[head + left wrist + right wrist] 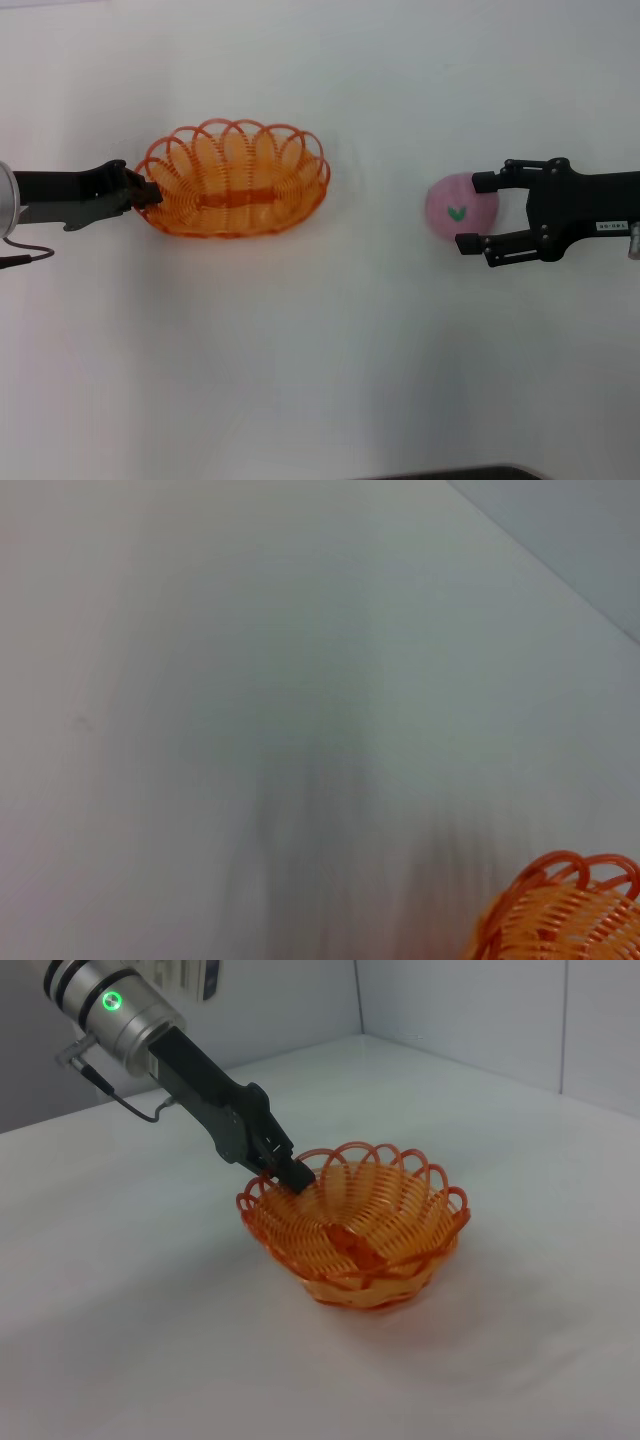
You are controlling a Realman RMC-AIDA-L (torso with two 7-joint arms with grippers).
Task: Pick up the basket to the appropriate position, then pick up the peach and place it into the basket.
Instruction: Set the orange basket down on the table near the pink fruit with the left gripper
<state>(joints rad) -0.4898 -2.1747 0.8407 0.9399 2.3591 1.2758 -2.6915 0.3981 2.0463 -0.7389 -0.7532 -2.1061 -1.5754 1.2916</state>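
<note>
From the head view, the left gripper was clamped on the looped rim at the left end of the orange wire basket, which sat on the white table. The right gripper stood spread around the pink peach, well apart from the basket, one finger beyond it and one nearer. By my judgement, the basket should be carried level by its rim toward the middle, since thin wire would flex.

The left wrist view showed only the basket's scalloped edge over bare table.

The right wrist view showed the left gripper pinching a rim loop of the shallow oval basket, with its flat strip at the bottom.
</note>
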